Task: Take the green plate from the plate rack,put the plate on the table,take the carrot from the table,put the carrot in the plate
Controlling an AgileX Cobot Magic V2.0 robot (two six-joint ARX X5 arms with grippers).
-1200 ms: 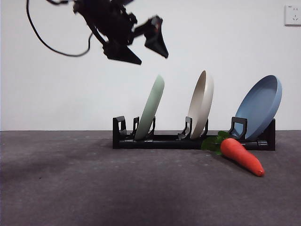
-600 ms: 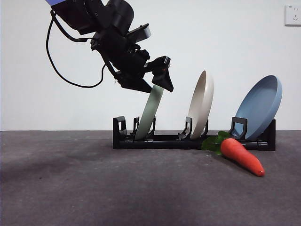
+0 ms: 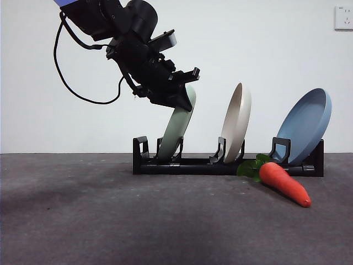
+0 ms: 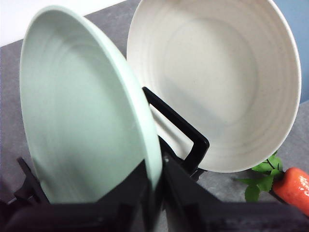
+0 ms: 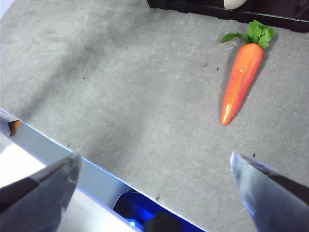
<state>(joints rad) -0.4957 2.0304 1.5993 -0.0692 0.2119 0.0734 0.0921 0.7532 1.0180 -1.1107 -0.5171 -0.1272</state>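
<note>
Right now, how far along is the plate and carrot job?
Nothing is finished yet. In hand: the left gripper is closed on the top rim of the green plate, which still sits in the rack. The right gripper waits open above the table. Left: lift the plate out, set it on the table, then put the carrot, lying by the rack, into it.

The green plate (image 4: 82, 121) looks matt and smooth, like the cream plate (image 4: 217, 82). The carrot (image 5: 240, 82) is glossy plastic. The plate rack (image 3: 193, 164) seems black plastic. The bench (image 5: 120, 87) is matt, slightly rough.
</note>
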